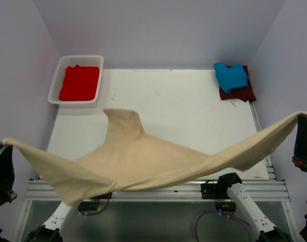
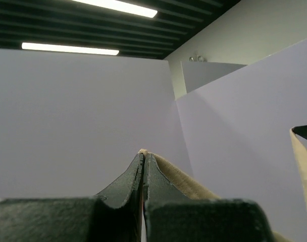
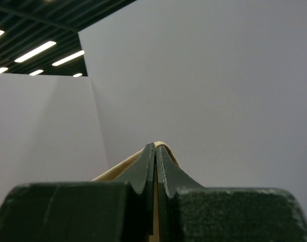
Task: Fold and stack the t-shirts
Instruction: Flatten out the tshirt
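The tan t-shirt (image 1: 143,161) hangs stretched in the air between my two grippers and sags over the table's near edge. My left gripper (image 1: 4,142) at the far left is shut on one corner; the wrist view shows tan cloth (image 2: 184,181) pinched between the closed jaws (image 2: 143,155). My right gripper (image 1: 302,117) at the far right is shut on the other corner, with cloth (image 3: 118,169) over its jaws (image 3: 156,147). A folded blue t-shirt (image 1: 230,75) lies on a maroon one (image 1: 242,92) at the back right. A red t-shirt (image 1: 80,83) lies in the basket.
The white lattice basket (image 1: 56,83) stands at the back left of the white table (image 1: 173,111). Purple walls close in the sides and back. The aluminium frame rail (image 1: 158,190) runs along the near edge above the arm bases.
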### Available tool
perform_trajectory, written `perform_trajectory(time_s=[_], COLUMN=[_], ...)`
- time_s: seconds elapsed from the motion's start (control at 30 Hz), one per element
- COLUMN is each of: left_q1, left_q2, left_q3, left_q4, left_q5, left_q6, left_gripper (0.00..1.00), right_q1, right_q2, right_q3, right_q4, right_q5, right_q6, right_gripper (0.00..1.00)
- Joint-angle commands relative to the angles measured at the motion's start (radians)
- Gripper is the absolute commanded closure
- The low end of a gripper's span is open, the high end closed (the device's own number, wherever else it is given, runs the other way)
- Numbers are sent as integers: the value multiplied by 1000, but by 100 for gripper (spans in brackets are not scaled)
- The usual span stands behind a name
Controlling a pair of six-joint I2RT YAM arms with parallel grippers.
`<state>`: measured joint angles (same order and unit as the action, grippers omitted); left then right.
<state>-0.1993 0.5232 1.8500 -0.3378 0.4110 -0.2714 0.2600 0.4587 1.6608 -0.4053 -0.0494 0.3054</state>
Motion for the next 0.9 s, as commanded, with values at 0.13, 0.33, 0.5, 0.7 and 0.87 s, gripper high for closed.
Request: perform_trajectory(time_s=[0.13,0.33,0.5,0.7,0.87], left_q1=[-98,-112,-88,-45,-35], left_q2=[332,558,774,1087,1239], left_q3=[-178,-418,-613,-588,-509], left_q4=[6,121,266,298,321], left_q5=[-406,-616,-701,-748,-767], left_q6=[138,179,190,190,195], left_gripper=[100,100,100,100,100], right_q1=[-4,-4,-4,-7,-8], right_q2=[383,653,868,1187,1276], right_q3=[-51,-289,-409,-357,-328], right_q4=[-76,-50,68,146,227], right_q5=[259,353,442,494,528], right_q6=[11,50,49,35,54], right_gripper=[100,100,100,100,100])
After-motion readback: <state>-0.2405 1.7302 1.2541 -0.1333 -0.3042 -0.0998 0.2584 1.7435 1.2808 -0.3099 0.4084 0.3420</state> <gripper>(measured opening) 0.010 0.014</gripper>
